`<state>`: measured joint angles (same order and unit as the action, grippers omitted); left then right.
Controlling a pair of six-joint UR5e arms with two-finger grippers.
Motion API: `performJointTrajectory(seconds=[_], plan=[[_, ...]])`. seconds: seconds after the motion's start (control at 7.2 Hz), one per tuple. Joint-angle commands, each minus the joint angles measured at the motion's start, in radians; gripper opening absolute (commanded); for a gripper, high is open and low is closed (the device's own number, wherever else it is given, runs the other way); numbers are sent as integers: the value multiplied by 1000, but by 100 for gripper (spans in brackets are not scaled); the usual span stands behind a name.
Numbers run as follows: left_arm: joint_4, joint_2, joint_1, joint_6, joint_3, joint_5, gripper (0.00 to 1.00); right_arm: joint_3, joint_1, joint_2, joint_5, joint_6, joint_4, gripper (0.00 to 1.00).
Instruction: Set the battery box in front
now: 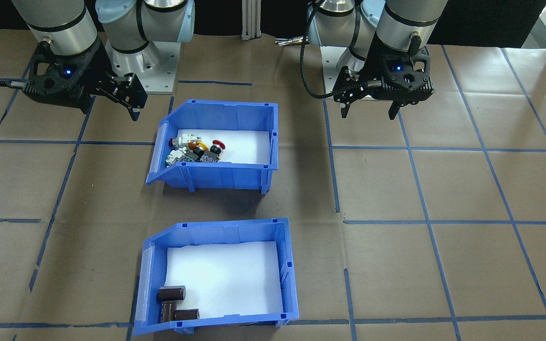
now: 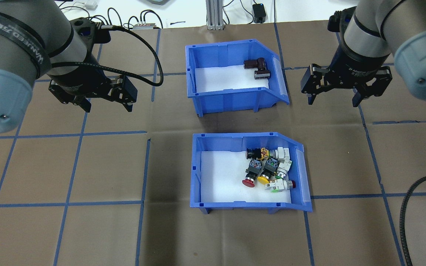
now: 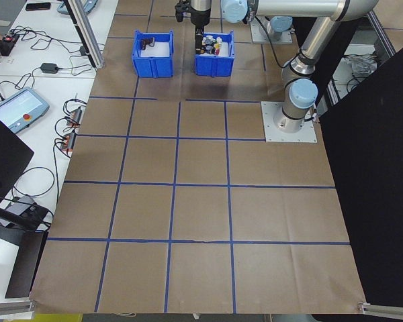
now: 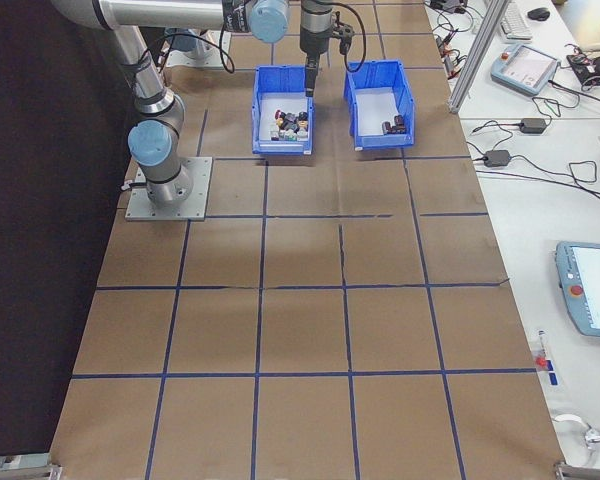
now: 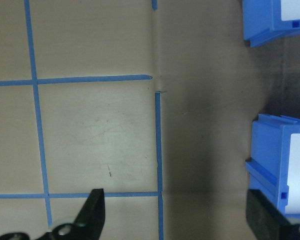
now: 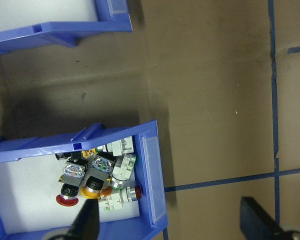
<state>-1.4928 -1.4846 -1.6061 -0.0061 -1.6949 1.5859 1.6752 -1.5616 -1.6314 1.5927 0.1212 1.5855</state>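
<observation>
The battery box (image 2: 231,96) is a blue bin with a white floor and dark brown batteries (image 2: 258,68) at its sloped end. It sits on the far side of the table from the robot and shows near the bottom edge of the front-facing view (image 1: 223,232). My left gripper (image 2: 108,107) hangs open and empty to its left, well apart from it. On the other side, my right gripper (image 2: 332,102) is open and empty beside the sloped end. Only a corner of the battery box (image 5: 275,22) shows in the left wrist view, and only its wall (image 6: 60,30) and part of its white floor in the right wrist view.
A second blue bin (image 2: 250,203) holding colourful push-button switches (image 2: 268,170) sits between the battery box and the robot's base, with a gap between the two bins. Brown paper with a blue tape grid (image 2: 76,166) covers the table. Cables and devices lie past the far edge.
</observation>
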Motion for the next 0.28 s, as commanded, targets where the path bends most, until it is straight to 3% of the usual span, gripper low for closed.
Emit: performJointTrajectory(seconds=[0.0, 0.14], plan=[[0, 1, 0, 0, -2, 28, 100, 0, 0, 1, 1, 0, 1, 100], [0, -5, 0, 0, 0, 28, 100, 0, 0, 1, 1, 0, 1, 100]])
